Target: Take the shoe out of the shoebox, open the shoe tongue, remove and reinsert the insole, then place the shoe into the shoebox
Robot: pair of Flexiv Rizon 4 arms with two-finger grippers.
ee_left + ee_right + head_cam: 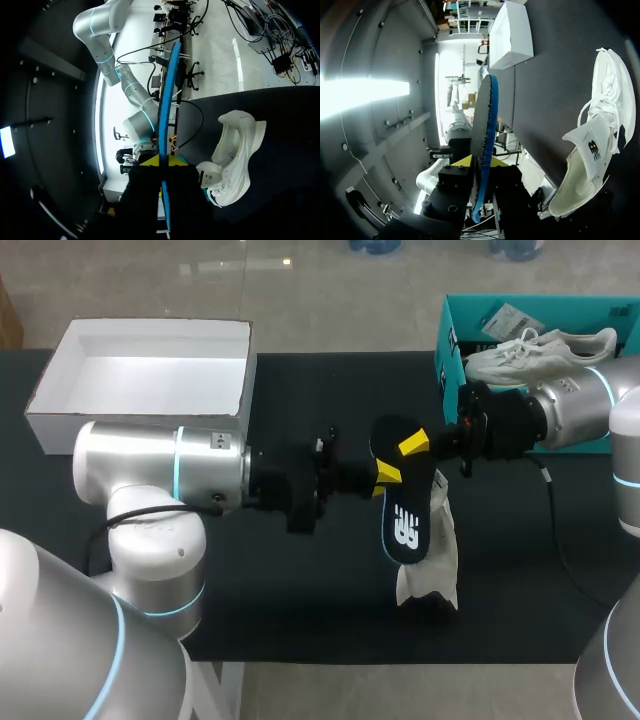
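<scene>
Head view: my left pincer (386,476) and right pincer (414,445) both clamp the dark insole (404,518) from opposite sides, holding it over the black bench (300,590). A white shoe (436,575) lies on the bench just below both pincers. Behind the right pincer, a second shoe (540,348) sits in the teal shoebox (447,340).

My left end effector (165,161) is clamped on a blue-edged insole (167,100), with one yellow-tipped finger against each face. I see the insole edge-on, as a thin strip running straight out ahead of the fingers. Beside it a white sneaker (235,155) lies on the dark surface (280,125), its opening gaping, clear of the insole. My right arm (137,117) shows beyond the insole.
</scene>
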